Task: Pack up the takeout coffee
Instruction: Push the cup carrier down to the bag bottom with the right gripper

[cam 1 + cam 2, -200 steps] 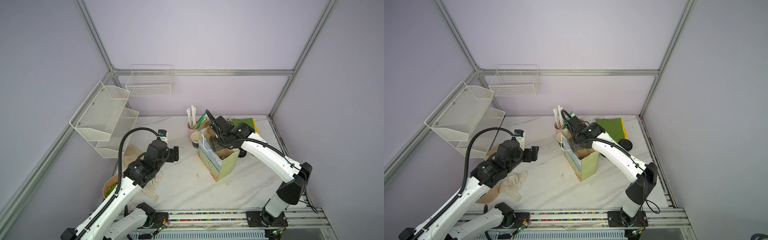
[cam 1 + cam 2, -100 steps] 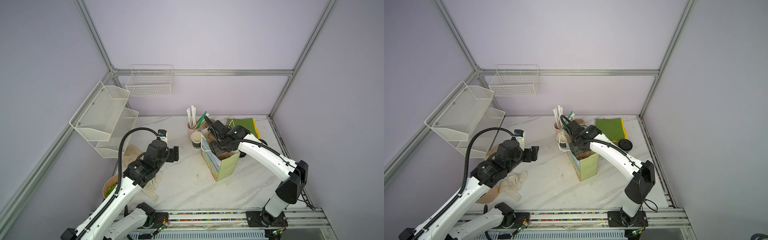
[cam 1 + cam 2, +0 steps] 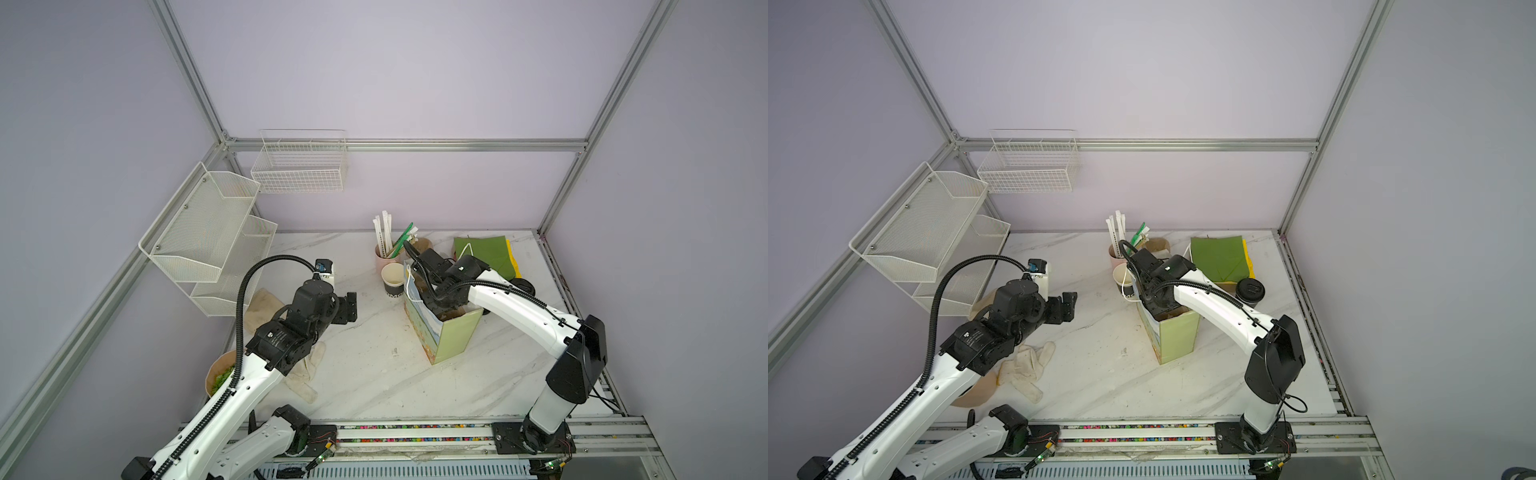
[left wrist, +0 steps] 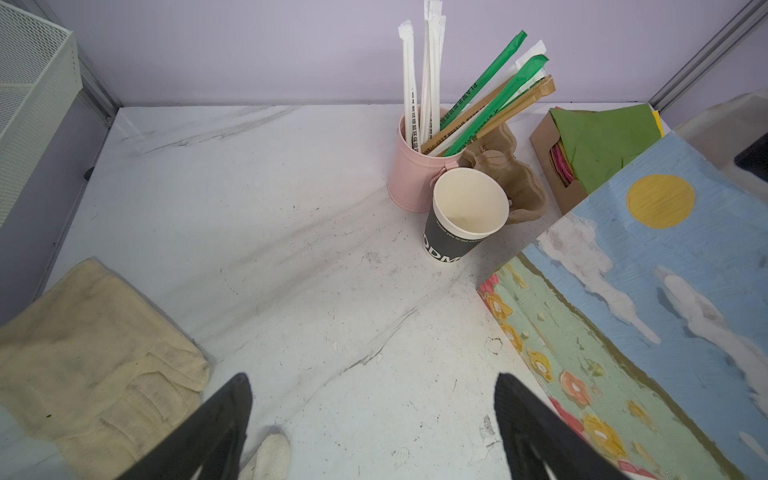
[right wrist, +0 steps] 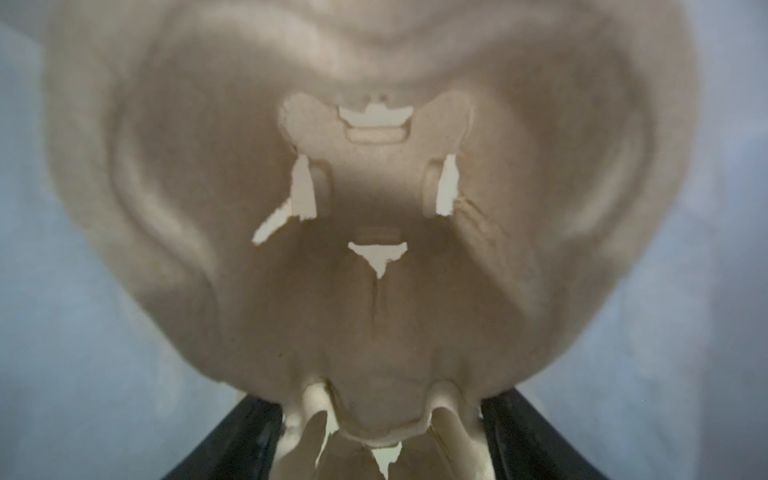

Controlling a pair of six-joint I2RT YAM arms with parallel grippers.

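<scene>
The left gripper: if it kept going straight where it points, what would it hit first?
Probably the lidless black cup, standing by the pink straw cup. The left gripper may touch the table first; depth is unclear.

**White shells, black joints**

The left arm and right arm were white tubes with chunky black joint housings. A ribbed black hose looped over the left one, and a thinner black cable ran along the right. The left gripper had matte black fingers.
</scene>
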